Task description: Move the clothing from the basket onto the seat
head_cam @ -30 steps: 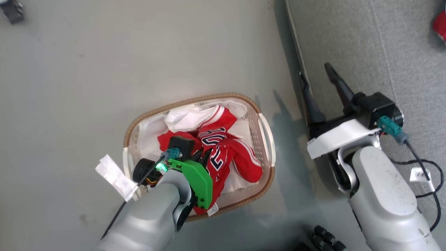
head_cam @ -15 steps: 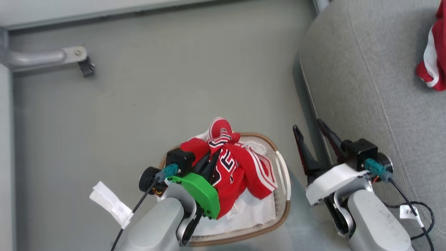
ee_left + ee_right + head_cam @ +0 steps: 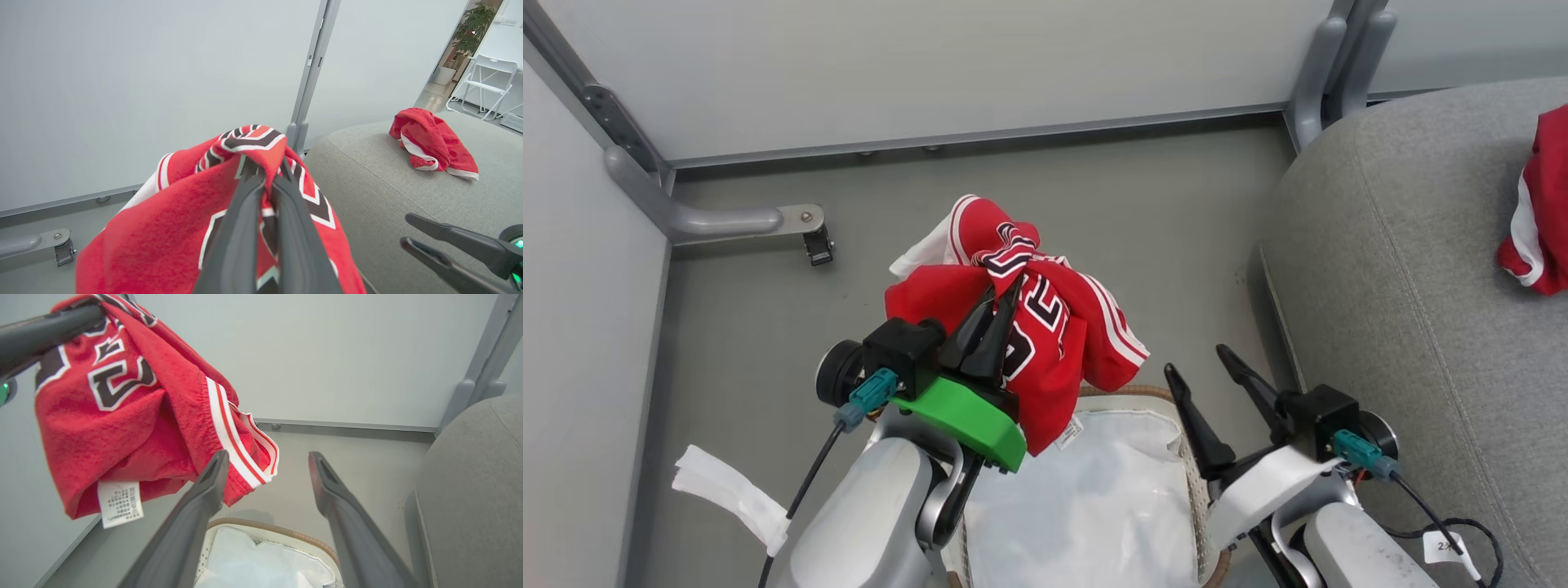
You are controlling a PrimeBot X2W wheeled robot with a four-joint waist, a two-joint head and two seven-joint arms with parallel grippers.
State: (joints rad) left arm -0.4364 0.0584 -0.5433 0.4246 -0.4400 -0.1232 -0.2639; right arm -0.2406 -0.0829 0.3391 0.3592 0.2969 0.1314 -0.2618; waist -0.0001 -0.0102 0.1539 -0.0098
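Your left gripper [image 3: 1010,290] is clamped shut on a bunched red sports jersey [image 3: 1054,359] with white trim and black-and-white lettering. It holds the jersey in the air, lifted clear of the oval cream-white plastic laundry basket [image 3: 1194,490] with its brown woven-look rim. From the head view you can see that the plain white liner sheet [image 3: 1086,506] is what lies in the basket. The basket sits on the floor just beside the large grey fabric-upholstered seat [image 3: 1405,286].

The left wrist view gives you the grip itself. The two dark fingers are pressed together with a fold of the lettered cloth pinched at their tips and draped over them. It also gives you a fuller look at the second red jersey [image 3: 433,143], with white trim, crumpled on the seat, well apart from the held one. A white folding chair [image 3: 486,77] and a potted plant [image 3: 476,28] stand through an opening beyond.

The right wrist view looks across at the side of the hanging jersey, where you can see its small white printed label [image 3: 119,502] and striped hem. The hem hangs close to one finger of your right gripper [image 3: 268,455], but you cannot tell whether they touch. That gripper's jaws stand wide apart and hold nothing, over the basket's edge nearest the seat.
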